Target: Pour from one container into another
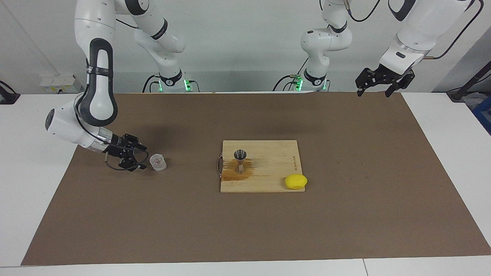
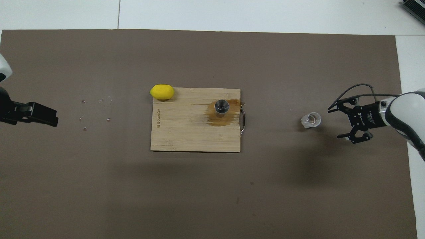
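Brown mat (image 1: 345, 214), glass cup (image 1: 158, 162) (contents unclear); right gripper (image 1: 141, 156) beside

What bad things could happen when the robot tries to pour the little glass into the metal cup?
The right gripper is open beside the glass, not holding it; a crooked approach might knock it over. The metal cup is narrow-waisted and stands on a wet brown patch of the cutting board, so a bump could tip it. Its mouth is small, so liquid may miss.
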Motion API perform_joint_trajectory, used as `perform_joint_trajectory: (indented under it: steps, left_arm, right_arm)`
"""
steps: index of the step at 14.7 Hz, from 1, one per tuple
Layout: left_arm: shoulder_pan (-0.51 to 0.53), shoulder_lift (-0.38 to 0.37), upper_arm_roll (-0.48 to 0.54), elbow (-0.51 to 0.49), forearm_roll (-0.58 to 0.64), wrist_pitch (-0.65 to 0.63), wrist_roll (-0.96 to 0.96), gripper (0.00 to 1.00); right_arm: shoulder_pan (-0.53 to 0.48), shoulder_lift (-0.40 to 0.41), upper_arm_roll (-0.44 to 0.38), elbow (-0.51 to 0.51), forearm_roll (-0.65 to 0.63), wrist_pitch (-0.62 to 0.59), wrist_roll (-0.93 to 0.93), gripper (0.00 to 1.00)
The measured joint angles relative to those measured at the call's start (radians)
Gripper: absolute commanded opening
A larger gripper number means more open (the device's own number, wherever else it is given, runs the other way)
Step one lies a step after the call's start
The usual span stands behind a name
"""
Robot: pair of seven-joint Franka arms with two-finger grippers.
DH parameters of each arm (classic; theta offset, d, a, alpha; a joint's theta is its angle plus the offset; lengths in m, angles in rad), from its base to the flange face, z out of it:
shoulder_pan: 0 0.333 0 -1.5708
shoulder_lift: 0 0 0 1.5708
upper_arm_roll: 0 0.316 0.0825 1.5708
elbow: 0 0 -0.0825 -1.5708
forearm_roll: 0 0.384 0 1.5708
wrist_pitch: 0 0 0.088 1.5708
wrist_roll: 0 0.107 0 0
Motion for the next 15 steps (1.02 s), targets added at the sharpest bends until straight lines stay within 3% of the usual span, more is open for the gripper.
perform_joint_trajectory:
  steps: [6,15]
  left_arm:
    - [0.0,0.0,0.0,0.0,0.0,0.0,0.0,1.0]
    - [0.0,0.0,0.0,0.0,0.0,0.0,0.0,1.0]
  right_arm:
    - [0.108,-0.075,0.005,-0.001,-0.246,-0.012,-0.312,1.0]
    - [0.323,-0.163,0.013,0.086,-0.46,-0.078,-0.358,1.0]
